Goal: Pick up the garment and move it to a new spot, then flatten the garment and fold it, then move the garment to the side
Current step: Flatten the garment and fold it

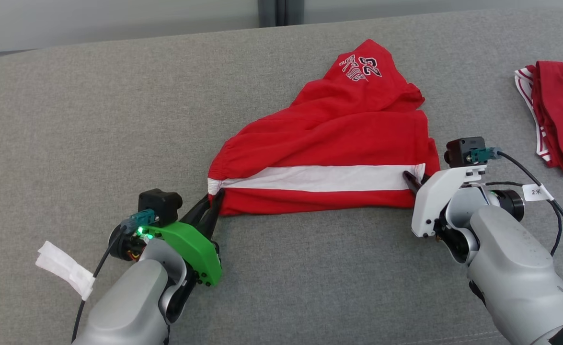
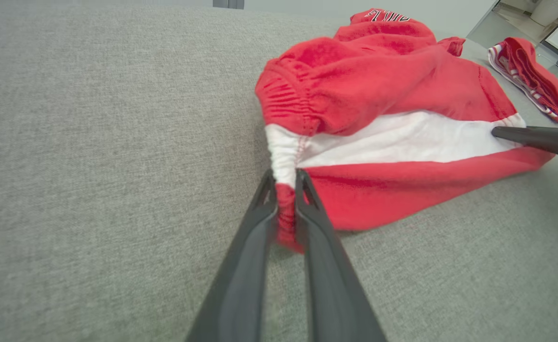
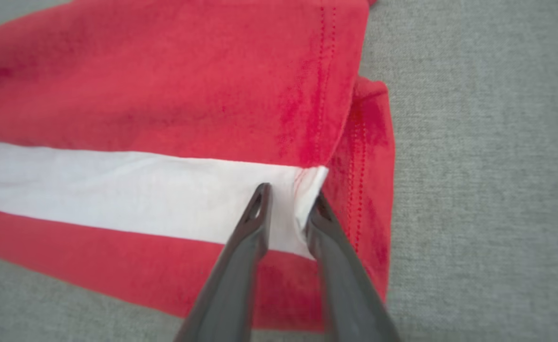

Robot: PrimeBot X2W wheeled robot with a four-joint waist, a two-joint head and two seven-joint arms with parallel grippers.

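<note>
a: from the left, what do we hold?
b: our left gripper (image 1: 215, 197) has its fingers (image 2: 260, 223) closed on the gathered waistband end of the garment (image 1: 329, 143), which lies mid-way on the grey fabric surface (image 1: 94, 120).
a: and the right gripper (image 1: 409, 177)?
b: its fingers stand narrow on the white stripe (image 1: 319, 177) at the other end. we cannot tell if they pinch it. the stripe runs between our grippers, the rest lies beyond them.

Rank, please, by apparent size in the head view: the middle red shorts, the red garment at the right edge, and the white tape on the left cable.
Largest: red shorts.
Next: red garment at the right edge, though the frame cuts it off.
Smallest: white tape, despite lying nearer the camera.
</note>
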